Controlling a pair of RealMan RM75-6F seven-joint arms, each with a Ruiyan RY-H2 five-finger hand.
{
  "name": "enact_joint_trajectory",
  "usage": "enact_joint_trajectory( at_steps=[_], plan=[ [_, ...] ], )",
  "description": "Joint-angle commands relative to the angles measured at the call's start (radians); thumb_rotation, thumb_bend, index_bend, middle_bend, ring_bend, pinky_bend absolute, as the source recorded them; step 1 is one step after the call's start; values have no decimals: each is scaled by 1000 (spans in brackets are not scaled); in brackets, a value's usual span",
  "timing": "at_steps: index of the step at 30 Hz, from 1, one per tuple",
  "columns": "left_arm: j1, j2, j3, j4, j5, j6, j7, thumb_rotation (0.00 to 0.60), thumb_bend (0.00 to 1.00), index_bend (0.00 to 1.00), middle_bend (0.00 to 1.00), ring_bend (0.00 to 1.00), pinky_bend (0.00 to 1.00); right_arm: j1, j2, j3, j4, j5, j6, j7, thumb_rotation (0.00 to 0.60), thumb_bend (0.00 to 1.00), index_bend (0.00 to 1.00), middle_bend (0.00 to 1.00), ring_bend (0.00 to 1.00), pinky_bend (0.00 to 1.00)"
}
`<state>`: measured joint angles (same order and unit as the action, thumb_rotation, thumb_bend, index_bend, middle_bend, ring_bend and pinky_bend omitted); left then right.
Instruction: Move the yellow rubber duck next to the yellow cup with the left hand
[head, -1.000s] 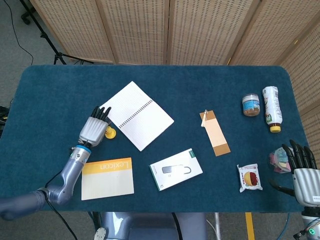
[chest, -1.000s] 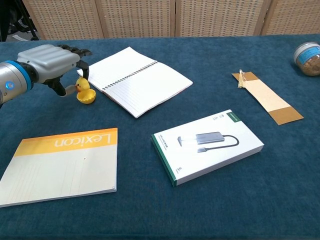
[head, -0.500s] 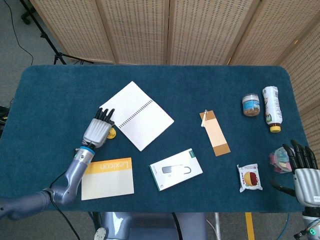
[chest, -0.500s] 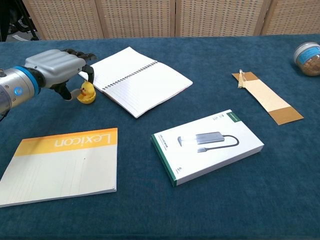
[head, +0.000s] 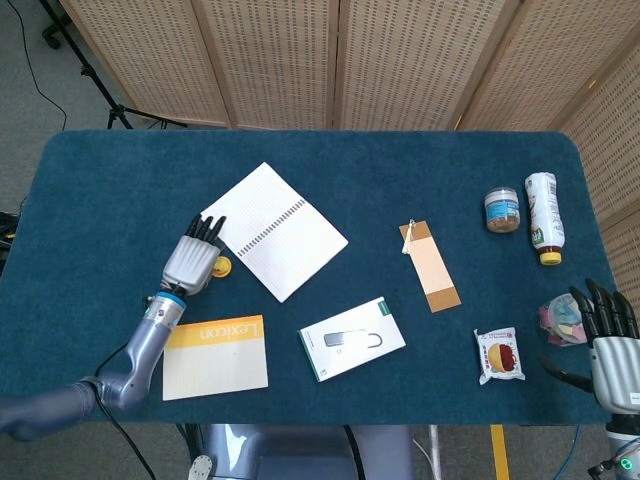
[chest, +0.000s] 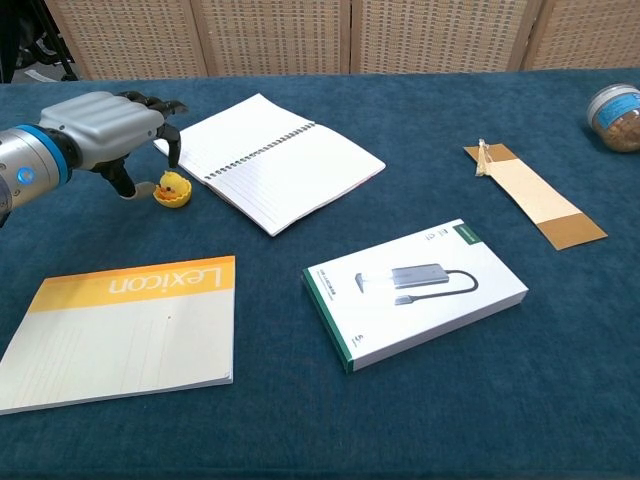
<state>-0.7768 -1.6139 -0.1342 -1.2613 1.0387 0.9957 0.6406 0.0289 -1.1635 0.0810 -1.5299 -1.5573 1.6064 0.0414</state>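
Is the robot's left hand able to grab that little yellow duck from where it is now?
Probably yes. The left hand is just left of the duck, fingers spread around it, and nothing lies between them; the open notebook sits just beside.

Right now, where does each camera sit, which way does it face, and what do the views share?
Head view: high above the near edge, looking down on the whole table; left hand and right hand show.
Chest view: low at the near edge, looking across; only the left hand shows.
Shared: duck, notebook, Lexicon book.
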Motion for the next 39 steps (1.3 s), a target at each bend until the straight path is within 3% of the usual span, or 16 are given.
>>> enact_joint_trajectory(
  at_steps=[1,10,14,17,20,24,32,39],
  plan=[
    [2,7,-3,-6,-2,4,2,600,323,390,0,0,0,0,-1,0,0,-1,1,-1,600,0,0,0,0,0],
    [13,43,-44,-45,8,46,-49,600,318,338,0,0,0,0,-2,0,2,-1,0,0,600,0,0,0,0,0],
    [33,120,-79,-137,16,73,-116,600,310,263,0,0,0,0,-1,1,3,2,-2,4,600,0,0,0,0,0],
    [79,216,-86,-244,37,106,-188,600,234,149,0,0,0,1,0,2,3,3,-5,6,600,0,0,0,0,0],
    [140,278,-58,-290,96,151,-280,600,128,20,0,0,0,4,-1,1,6,4,-11,6,600,0,0,0,0,0],
    [230,310,11,-272,170,206,-402,600,1,0,0,0,0,12,-5,3,6,15,-31,-3,600,0,0,0,0,0],
    [399,278,115,-163,294,367,-596,600,0,0,0,0,0,26,-15,4,4,25,-58,-29,600,0,0,0,0,0],
    [507,260,131,-77,356,505,-742,600,0,0,0,0,0,35,-19,3,3,33,-79,-43,600,0,0,0,0,0]
  ],
)
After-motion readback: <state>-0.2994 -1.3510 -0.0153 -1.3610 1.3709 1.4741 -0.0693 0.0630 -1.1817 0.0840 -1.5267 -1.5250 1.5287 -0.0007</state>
